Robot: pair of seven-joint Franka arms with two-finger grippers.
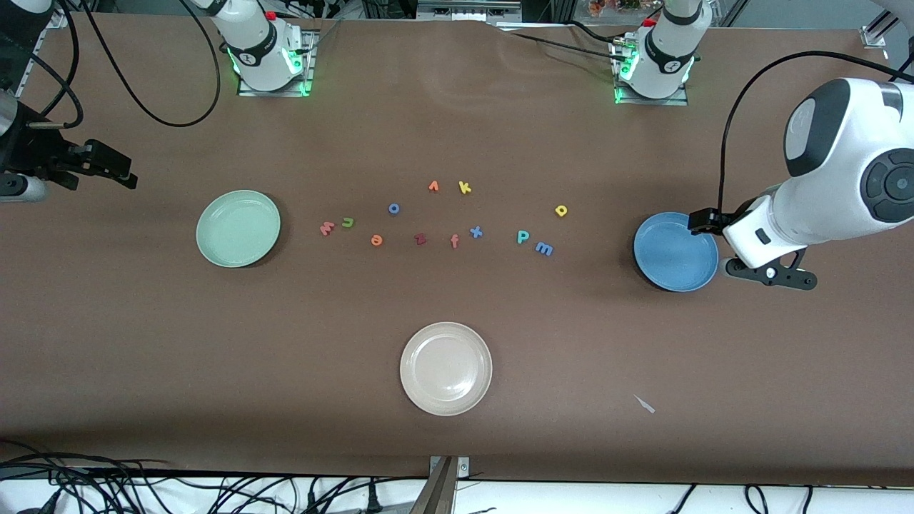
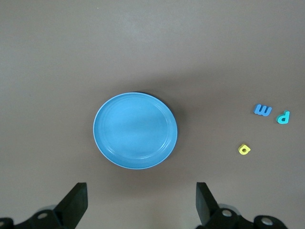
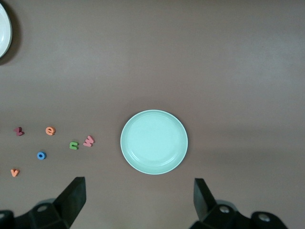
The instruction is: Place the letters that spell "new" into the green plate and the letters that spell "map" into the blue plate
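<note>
1. The green plate (image 1: 238, 228) sits on the brown table (image 1: 214, 371) toward the right arm's end; it holds nothing.
2. The right gripper (image 3: 138, 202) hangs in the air past that plate, at the table's right-arm end, its fingers (image 3: 74, 195) spread wide apart and holding nothing.
3. The pink w (image 1: 327, 228) and the green n (image 1: 347, 222) lie just beside each other, near the green plate on its side toward the table's middle. The orange e (image 1: 377, 240) lies a little farther along the same way and slightly nearer the front camera.
4. The blue plate (image 1: 675, 251) sits toward the left arm's end and holds nothing.
5. The left gripper (image 2: 141, 202) hovers just past that plate's edge at the left-arm end, fingers (image 2: 76, 200) wide apart and holding nothing.
6. The blue m (image 1: 544, 248) and the teal p (image 1: 523, 236) lie side by side, well apart from the blue plate toward the table's middle. The yellow a (image 1: 561, 210) lies near them, farther from the front camera.
7. A beige plate (image 1: 446, 368) lies nearer the front camera than the row of letters, and all six task letters are on the table.
</note>
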